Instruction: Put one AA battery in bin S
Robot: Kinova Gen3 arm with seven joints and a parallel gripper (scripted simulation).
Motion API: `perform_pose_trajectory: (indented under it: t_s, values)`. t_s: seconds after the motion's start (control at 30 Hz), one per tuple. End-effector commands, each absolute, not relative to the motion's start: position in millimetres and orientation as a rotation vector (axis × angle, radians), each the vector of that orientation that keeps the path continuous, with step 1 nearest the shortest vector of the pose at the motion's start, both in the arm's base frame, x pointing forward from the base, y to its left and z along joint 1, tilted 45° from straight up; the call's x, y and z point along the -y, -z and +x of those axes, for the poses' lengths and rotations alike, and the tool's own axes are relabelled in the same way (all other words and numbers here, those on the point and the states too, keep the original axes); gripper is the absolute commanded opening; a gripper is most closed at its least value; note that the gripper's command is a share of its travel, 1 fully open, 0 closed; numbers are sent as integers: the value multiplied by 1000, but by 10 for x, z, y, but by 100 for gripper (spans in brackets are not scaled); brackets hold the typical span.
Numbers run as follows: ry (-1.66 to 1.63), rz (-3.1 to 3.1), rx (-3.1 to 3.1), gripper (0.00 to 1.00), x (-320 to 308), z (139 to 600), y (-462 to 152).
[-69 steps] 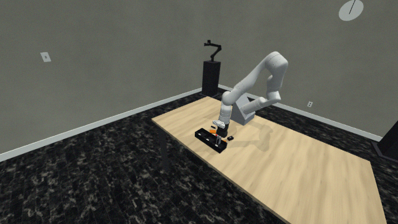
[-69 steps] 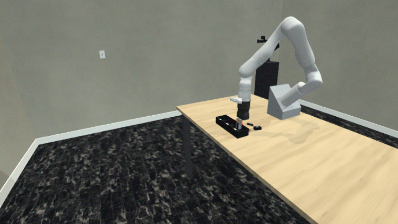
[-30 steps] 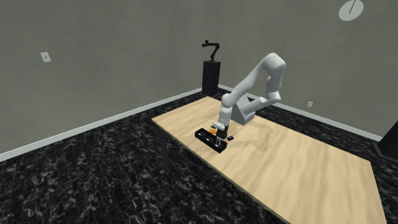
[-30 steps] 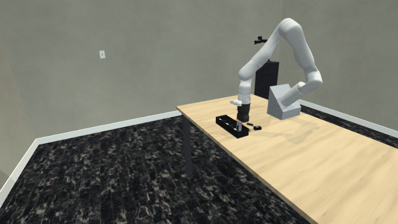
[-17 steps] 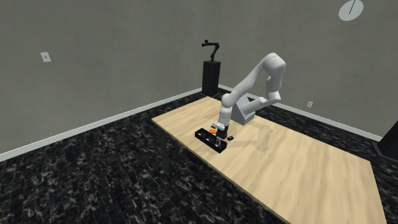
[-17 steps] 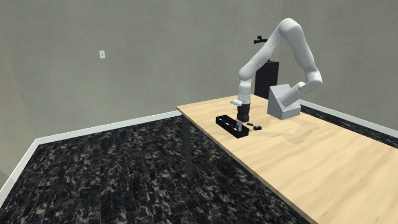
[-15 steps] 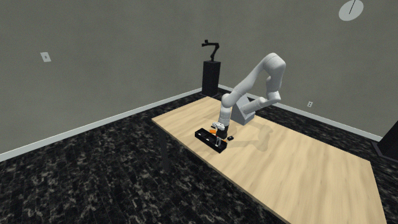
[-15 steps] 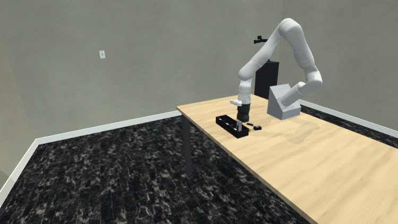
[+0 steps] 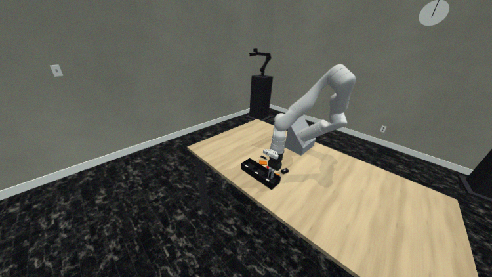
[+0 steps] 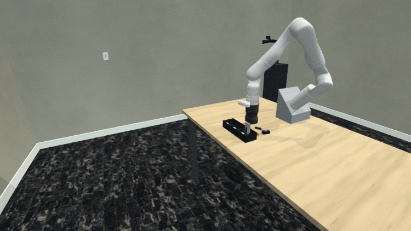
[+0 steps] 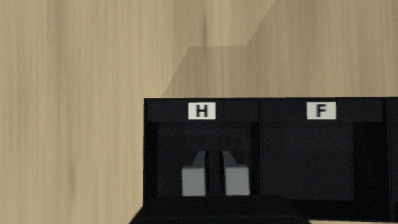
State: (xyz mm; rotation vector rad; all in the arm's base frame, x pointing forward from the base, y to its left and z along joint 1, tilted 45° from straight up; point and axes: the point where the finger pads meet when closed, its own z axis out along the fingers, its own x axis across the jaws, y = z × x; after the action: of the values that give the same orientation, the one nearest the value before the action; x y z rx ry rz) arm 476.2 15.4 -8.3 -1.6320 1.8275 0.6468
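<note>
While your gripper (image 9: 271,175) (image 10: 247,131) (image 11: 214,165) sits over bin H (image 9: 275,183) (image 10: 250,138) (image 11: 167,111), fingers narrowly apart | grip: can't tell | AA battery position/count: unresolved | bins: 3

The gripper (image 9: 271,176) (image 10: 247,132) (image 11: 214,165) hangs a little higher over the row of bins (image 9: 258,175) (image 10: 237,132) (image 11: 260,160) than in the pictures from one second to half a second ago, its wrist and the white arm's elbow (image 9: 340,73) (image 10: 300,25) having risen with it, after sitting lower there than they did in the oldest pair. Behind the table, the black arm (image 9: 265,63) (image 10: 268,40) has swung slightly since the oldest pair, its upper joint now leaning a bit differently on its pedestal.
</note>
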Motion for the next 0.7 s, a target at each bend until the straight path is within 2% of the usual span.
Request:
perform_pose_trajectory:
  t_s: [0.0, 0.67]
  values:
    - [-638, -1632, -1836, 31, -61, 4763, 43]
    - [-633, -1636, -1833, 31, 209, 4721, -233]
